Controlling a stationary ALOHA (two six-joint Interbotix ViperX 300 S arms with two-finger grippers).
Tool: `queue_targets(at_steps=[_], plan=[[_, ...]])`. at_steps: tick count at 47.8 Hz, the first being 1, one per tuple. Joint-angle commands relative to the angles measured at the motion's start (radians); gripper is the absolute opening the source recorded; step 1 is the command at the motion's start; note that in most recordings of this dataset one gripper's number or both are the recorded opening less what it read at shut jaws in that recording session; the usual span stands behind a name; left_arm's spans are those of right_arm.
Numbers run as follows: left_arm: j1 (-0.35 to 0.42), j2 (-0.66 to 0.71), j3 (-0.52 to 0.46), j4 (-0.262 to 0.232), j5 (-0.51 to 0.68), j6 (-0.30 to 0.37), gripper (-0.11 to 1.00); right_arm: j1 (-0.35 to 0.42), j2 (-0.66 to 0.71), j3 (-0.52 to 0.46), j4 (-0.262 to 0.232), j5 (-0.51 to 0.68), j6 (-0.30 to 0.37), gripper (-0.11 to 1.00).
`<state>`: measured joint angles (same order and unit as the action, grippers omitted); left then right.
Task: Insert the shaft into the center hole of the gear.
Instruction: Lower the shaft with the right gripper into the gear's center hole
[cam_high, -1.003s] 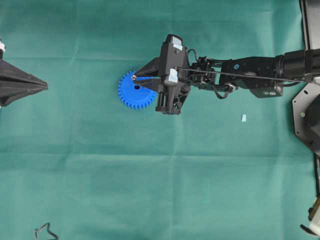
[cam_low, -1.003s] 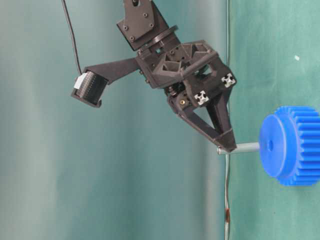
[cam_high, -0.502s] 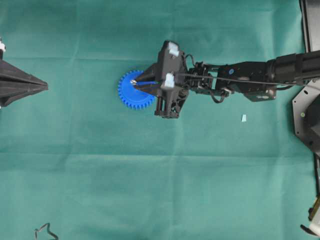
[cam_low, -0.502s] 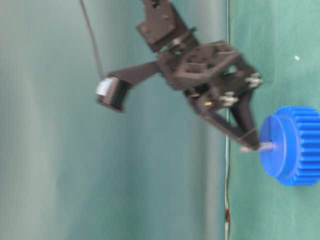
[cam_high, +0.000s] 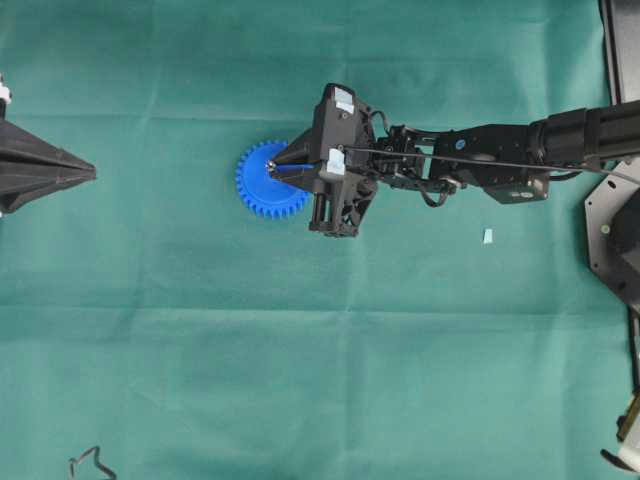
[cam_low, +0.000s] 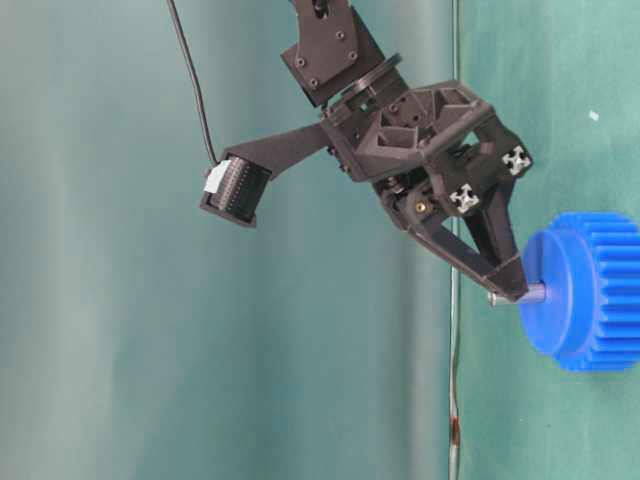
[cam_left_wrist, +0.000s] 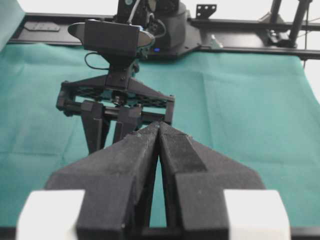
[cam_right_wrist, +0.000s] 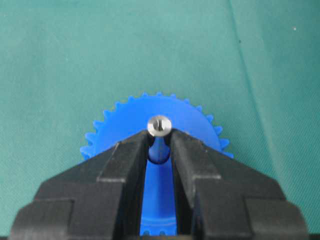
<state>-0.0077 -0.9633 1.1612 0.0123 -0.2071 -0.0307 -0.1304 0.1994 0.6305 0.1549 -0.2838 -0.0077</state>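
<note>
Green cloth covers the desk (cam_high: 300, 380) across the whole working area.

Item 1, gear (cam_high: 262, 180): bright blue, toothed around the rim, laid flat on the cloth with its face upward. This posture is judged to present the center hole to a descent from above; the hole itself is hidden beneath the shaft and the end effector.

Item 2, shaft (cam_low: 528, 294): small silvery metal pin, held upright over the middle of the gear. Its far end is met by the gear's face at the centre; only a short length is left showing between fingertips and face, so insertion is judged under way, depth unconfirmed.

Item 3, right end effector (cam_right_wrist: 159, 137): nearly closed, the shaft's upper end pinched between its fingertips, directly above the gear. A grip near the top is judged to leave the lower length free to enter.

Item 4, left end effector (cam_left_wrist: 159, 131): closed, nothing held, parked well apart at the cloth's edge.

Item 5, pale scrap (cam_high: 488, 236): lying apart on the cloth.
</note>
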Motion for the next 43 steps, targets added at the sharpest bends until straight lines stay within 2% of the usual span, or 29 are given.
queue_targets(at_steps=[1,38,40,43], plan=[[0.000,0.008,-0.021,0.003,-0.005,0.000,0.00,0.005,-0.006,-0.009,0.003,-0.009,0.002,0.16],[0.000,0.008,-0.018,0.003,-0.005,0.000,0.00,0.011,0.015,-0.006,0.003,0.006,0.000,0.17],[0.000,0.008,-0.018,0.003,-0.005,0.000,0.00,0.011,0.015,-0.006,0.006,0.006,0.000,0.22],[0.000,0.008,-0.018,0.003,-0.005,0.000,0.00,0.011,0.015,-0.008,0.014,0.006,0.000,0.37]])
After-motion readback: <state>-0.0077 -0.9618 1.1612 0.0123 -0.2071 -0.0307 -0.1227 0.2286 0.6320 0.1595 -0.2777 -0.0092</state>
